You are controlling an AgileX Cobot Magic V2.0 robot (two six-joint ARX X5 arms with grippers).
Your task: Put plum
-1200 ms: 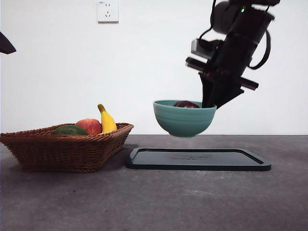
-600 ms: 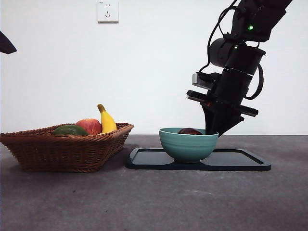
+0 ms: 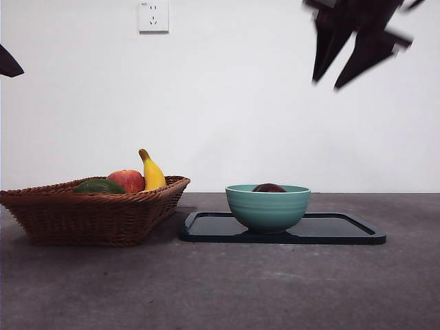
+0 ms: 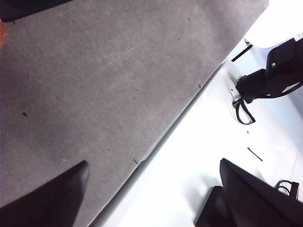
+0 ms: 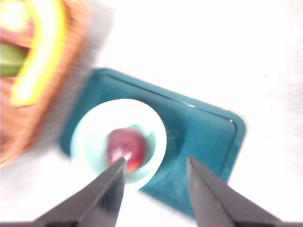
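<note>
The dark maroon plum (image 3: pixel 269 188) lies inside a teal bowl (image 3: pixel 268 207), only its top showing over the rim. That bowl stands on the dark tray (image 3: pixel 344 229). From the right wrist view, the plum (image 5: pixel 127 147) sits in the bowl (image 5: pixel 87 135) far below. My right gripper (image 3: pixel 347 58) hangs high above the bowl at the upper right, open and holding nothing (image 5: pixel 156 177). My left gripper (image 4: pixel 151 189) is open over bare table near its edge, showing only as a black tip (image 3: pixel 8 63) at the far left.
A wicker basket (image 3: pixel 89 213) at the left holds a red-yellow apple (image 3: pixel 127 180), a banana (image 3: pixel 152 171) and a dark green fruit (image 3: pixel 100 186). A wall socket (image 3: pixel 153 15) sits high on the back wall. The basket's near corner almost meets the tray.
The right gripper lowered the bowl with the plum onto the tray, let go of its rim, and rose high above it. The left arm stayed put.
</note>
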